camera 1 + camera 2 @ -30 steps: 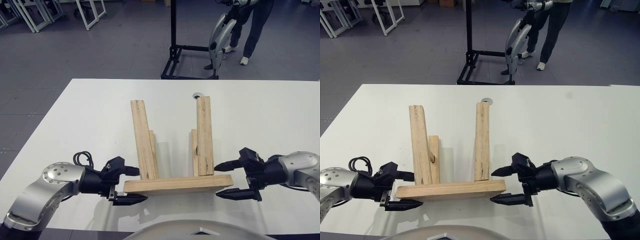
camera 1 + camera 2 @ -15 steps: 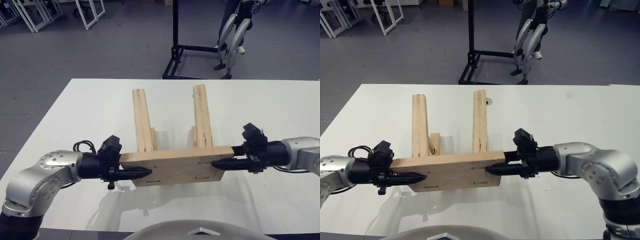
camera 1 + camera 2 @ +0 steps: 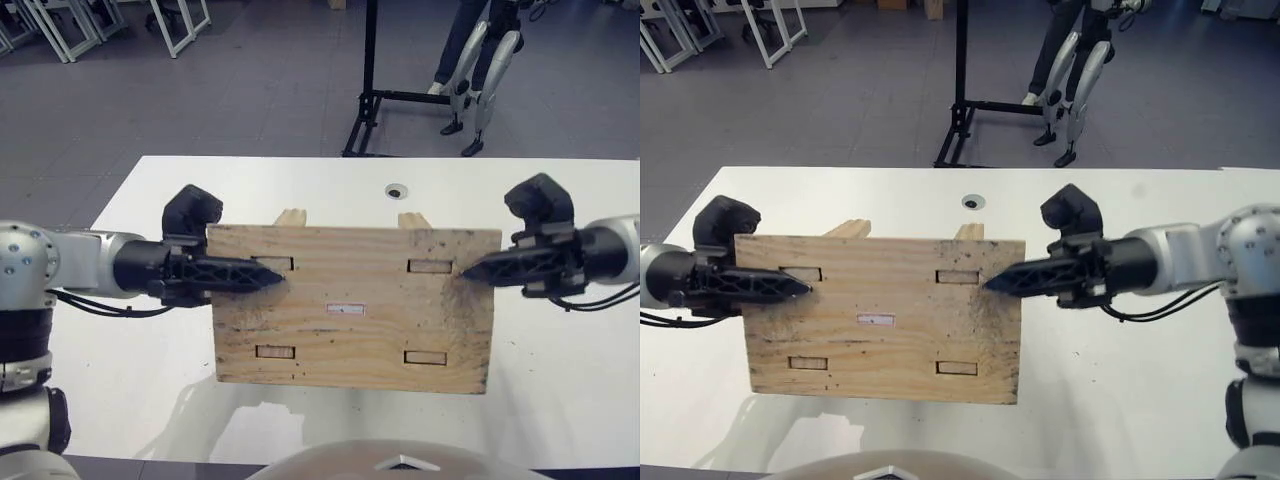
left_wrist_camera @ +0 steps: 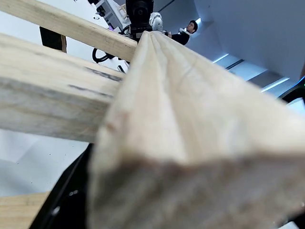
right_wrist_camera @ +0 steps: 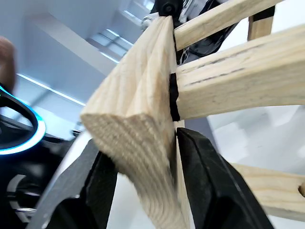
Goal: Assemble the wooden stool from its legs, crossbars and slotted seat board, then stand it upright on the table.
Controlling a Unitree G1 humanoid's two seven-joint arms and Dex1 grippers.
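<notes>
Both left tool (image 3: 270,276) and right tool (image 3: 470,272) clench the seat board (image 3: 350,340), largely masking the legs (image 3: 291,217); stand (image 3: 400,96) behind.

Pale wooden stool (image 3: 345,345), four-slotted seat board (image 3: 440,325) uppermost, legs (image 3: 291,217) beneath it.

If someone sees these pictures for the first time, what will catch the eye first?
The slotted seat board dominates the head views, held up over the white table with its slots facing the head. The left gripper clamps its left edge and the right gripper its right edge. Two leg ends peek out behind its far edge.
</notes>
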